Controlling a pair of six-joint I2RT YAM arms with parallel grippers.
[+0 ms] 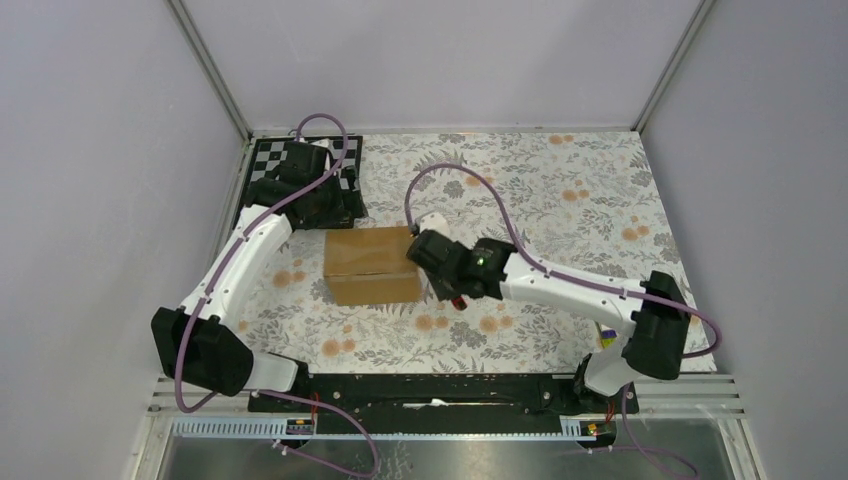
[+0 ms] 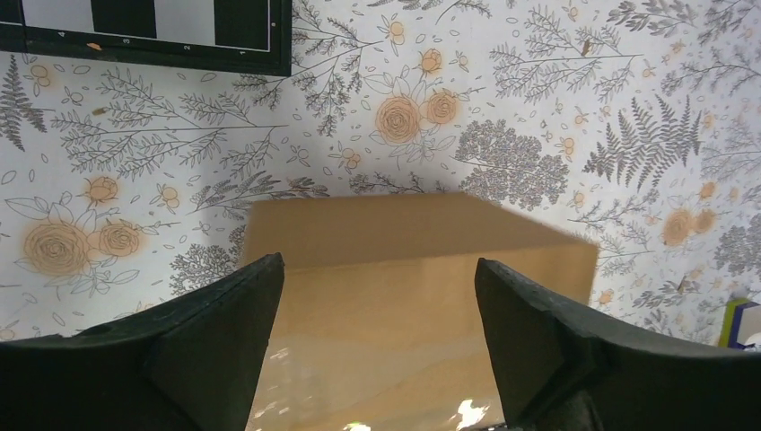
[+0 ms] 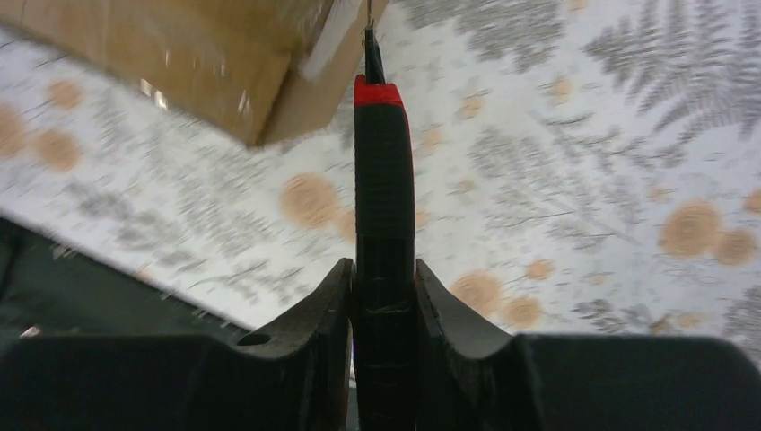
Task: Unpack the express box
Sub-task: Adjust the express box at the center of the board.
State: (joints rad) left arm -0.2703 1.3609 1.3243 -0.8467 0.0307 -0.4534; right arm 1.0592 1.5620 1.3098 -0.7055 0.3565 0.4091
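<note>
The express box [image 1: 372, 265], a plain brown carton with glossy tape, lies shut on the left part of the floral cloth. My left gripper [image 1: 335, 212] hangs just behind the box's far left corner. In the left wrist view its fingers [image 2: 224, 332] stand wide apart above the box [image 2: 386, 224], and my left gripper [image 2: 377, 269] is open and holds nothing. My right gripper [image 1: 428, 252] is at the box's right end. In the right wrist view my right gripper [image 3: 383, 269] is shut on a black cutter [image 3: 384, 180] with a red tip. Its blade points at a taped corner of the box [image 3: 179, 54].
A black-and-white checkerboard [image 1: 270, 160] lies at the back left, also seen in the left wrist view [image 2: 144, 22]. A small blue and yellow object [image 1: 607, 338] sits near the right arm's base. A black rail [image 1: 420, 390] runs along the near edge. Grey walls enclose the table.
</note>
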